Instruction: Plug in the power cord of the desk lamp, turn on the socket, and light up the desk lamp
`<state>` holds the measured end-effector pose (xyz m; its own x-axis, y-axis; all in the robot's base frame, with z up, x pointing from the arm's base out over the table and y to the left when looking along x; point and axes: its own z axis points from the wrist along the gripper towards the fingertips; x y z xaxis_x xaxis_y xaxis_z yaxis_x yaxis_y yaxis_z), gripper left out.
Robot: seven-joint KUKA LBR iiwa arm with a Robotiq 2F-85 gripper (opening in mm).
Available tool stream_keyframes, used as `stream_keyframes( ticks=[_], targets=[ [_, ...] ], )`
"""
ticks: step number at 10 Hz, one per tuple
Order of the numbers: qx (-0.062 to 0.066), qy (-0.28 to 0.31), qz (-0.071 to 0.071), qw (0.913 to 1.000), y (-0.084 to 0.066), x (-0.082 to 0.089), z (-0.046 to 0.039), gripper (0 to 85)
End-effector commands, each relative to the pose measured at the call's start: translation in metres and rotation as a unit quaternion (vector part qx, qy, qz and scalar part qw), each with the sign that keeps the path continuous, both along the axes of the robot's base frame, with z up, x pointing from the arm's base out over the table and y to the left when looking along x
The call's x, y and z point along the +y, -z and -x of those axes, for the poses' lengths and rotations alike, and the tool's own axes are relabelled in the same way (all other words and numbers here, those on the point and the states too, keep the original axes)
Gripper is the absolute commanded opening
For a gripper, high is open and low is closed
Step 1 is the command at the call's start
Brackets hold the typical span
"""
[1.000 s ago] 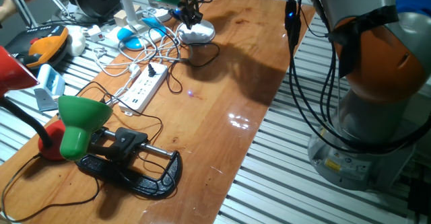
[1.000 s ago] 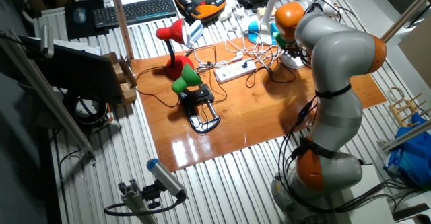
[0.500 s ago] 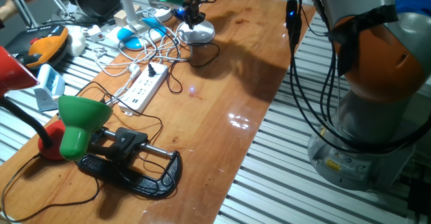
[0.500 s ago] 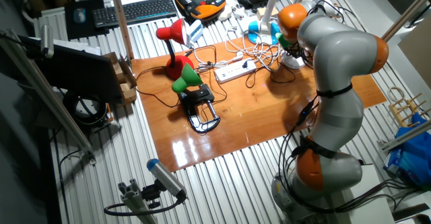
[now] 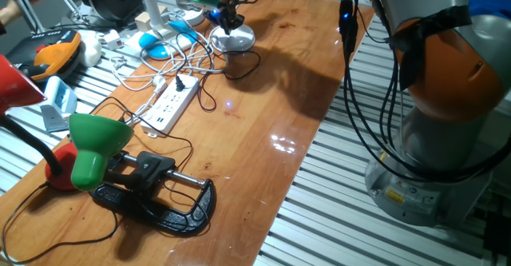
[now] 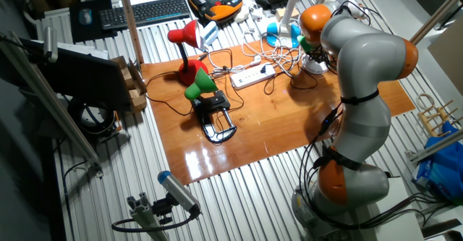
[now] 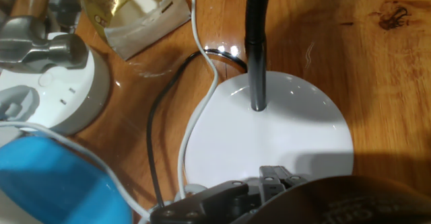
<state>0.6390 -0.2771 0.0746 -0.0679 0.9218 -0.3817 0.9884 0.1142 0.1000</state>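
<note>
i've got the gripper down at the far end of the table, right above the desk lamp, and in the hand view the flat round white base fills the middle of the picture with the dark stem rising out of its far side. the fingertips show only as dark metal at the bottom edge, over the near rim of the base, and i cannot tell whether the jaws are wide or narrow, or whether they touch the base. a thin black power cord runs along the left of the base, with a white cable just beside it. to the left i see a round white unit, something blue at the lower corner, and a gold foil packet at the top. from the fixed view, the socket, a long white power strip, lies nearer the middle of the table, apart from the lamp, with a black plug sitting at its far end. closer to me stand the green-shaded clamp lamp and the red-shaded lamp. from the other fixed view the arm bends over the far table edge.
</note>
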Motion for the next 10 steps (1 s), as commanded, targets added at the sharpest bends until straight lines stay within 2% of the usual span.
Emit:
stream_keyframes(
  ticks=[1,4,10],
  targets=[
    [0.001,0.001,0.0,1.0,0.0002,0.0004,0.0004,0.0],
    [0.002,0.001,0.001,1.0,0.001,0.0002,0.0004,0.0],
    [0.005,-0.001,-0.009,0.9999,0.0073,-0.001,0.0006,0.0]
  ],
)
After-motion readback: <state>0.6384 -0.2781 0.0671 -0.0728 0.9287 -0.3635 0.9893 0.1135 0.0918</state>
